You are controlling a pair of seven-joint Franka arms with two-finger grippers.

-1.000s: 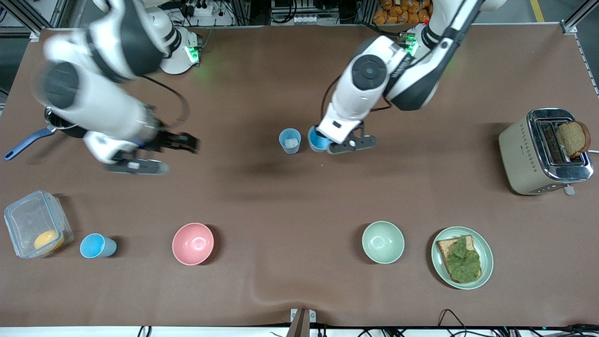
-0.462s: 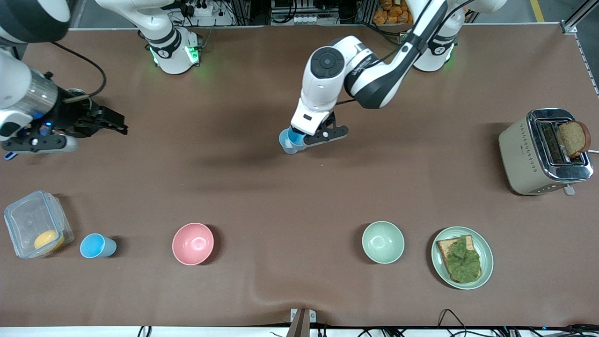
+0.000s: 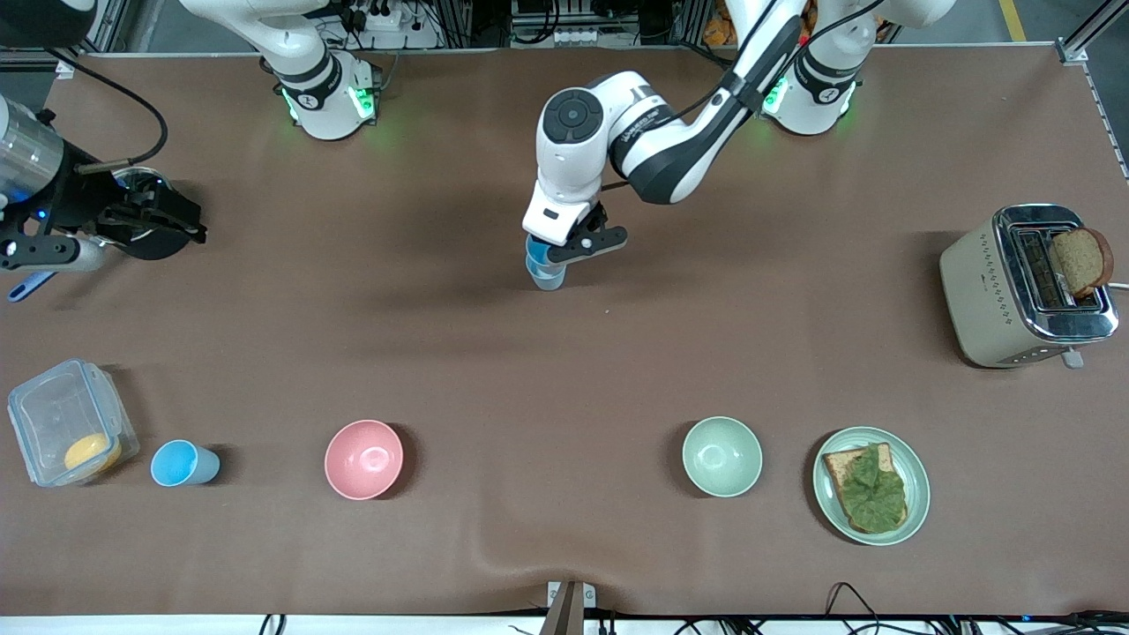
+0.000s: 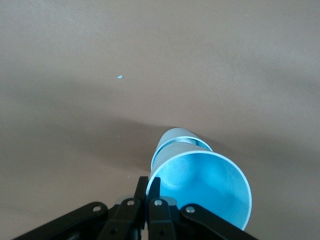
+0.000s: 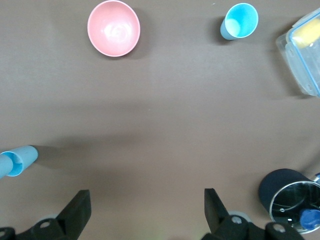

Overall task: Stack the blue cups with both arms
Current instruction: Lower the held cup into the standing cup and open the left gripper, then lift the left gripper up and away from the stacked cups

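My left gripper is shut on the rim of a blue cup at the middle of the table. That cup sits partly inside a second blue cup, which stands on the table. A third blue cup stands upright near the front camera, toward the right arm's end, beside a plastic box. My right gripper hangs open and empty over a dark pot at that end. The two nested cups also show at the edge of the right wrist view.
Along the edge nearest the front camera stand a clear plastic box, a pink bowl, a pale green bowl and a plate with toast. A toaster stands toward the left arm's end. The dark pot has a blue handle.
My left gripper carried its cup over the other cup and lowered it in. The right arm swung away toward its own end of the table, staying open.
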